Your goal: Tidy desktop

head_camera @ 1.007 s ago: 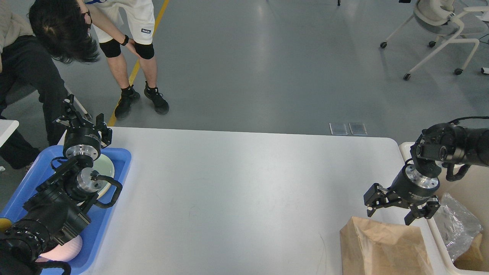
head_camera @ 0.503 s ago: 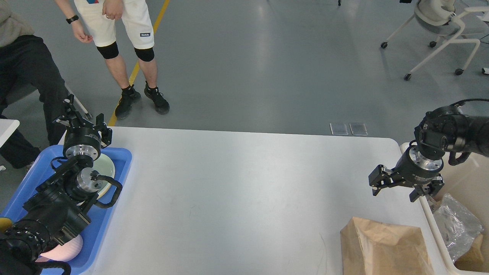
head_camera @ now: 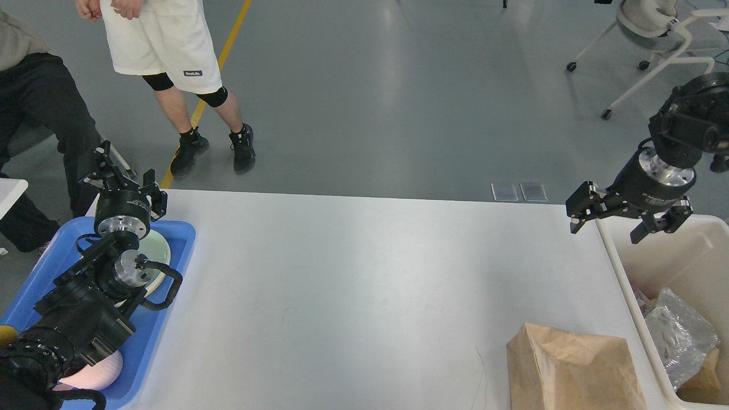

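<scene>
The right gripper (head_camera: 631, 219) is held open and empty, raised above the far right corner of the desktop (head_camera: 353, 285), over the rim of the cream bin (head_camera: 621, 273). The brown paper bag (head_camera: 572, 370) is left standing at the near right edge of the desktop, just beside the bin. A risk is judged here: if the bag is approached from above, its soft top could be crushed or the bag tipped off the edge. The right arm is bent in from the right, wrist angled down and leftward. The left gripper (head_camera: 122, 179) is seen open, pointing away over the blue tray (head_camera: 171, 239), in which a pale green plate (head_camera: 158, 250) lies.
</scene>
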Robot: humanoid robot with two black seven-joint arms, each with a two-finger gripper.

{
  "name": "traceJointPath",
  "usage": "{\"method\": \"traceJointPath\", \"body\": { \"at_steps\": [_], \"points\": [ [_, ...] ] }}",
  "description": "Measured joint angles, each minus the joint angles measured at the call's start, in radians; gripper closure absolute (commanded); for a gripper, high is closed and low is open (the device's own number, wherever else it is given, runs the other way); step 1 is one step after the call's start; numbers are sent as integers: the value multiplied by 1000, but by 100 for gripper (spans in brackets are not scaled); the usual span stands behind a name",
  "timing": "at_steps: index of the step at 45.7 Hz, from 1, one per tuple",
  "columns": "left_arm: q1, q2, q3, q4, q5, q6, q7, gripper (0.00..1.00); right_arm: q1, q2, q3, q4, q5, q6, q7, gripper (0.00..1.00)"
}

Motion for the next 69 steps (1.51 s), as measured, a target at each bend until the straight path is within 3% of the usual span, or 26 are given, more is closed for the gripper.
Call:
{"method": "traceJointPath", "body": {
  "at_steps": [17,29,47,69],
  "points": [
    [0,0,0,0,0,0,0,4,339,-30,-13,4,-73,0,-2,0],
    [0,0,0,0,0,0,0,4,452,-36,-15,51,-76,0,-1,0],
    [0,0,0,0,0,0,0,4,428,-9,23,254,-57,0,1,0],
    [0,0,0,0,0,0,0,4,261,92,29,270,28,0,2,0]
  ]
}}
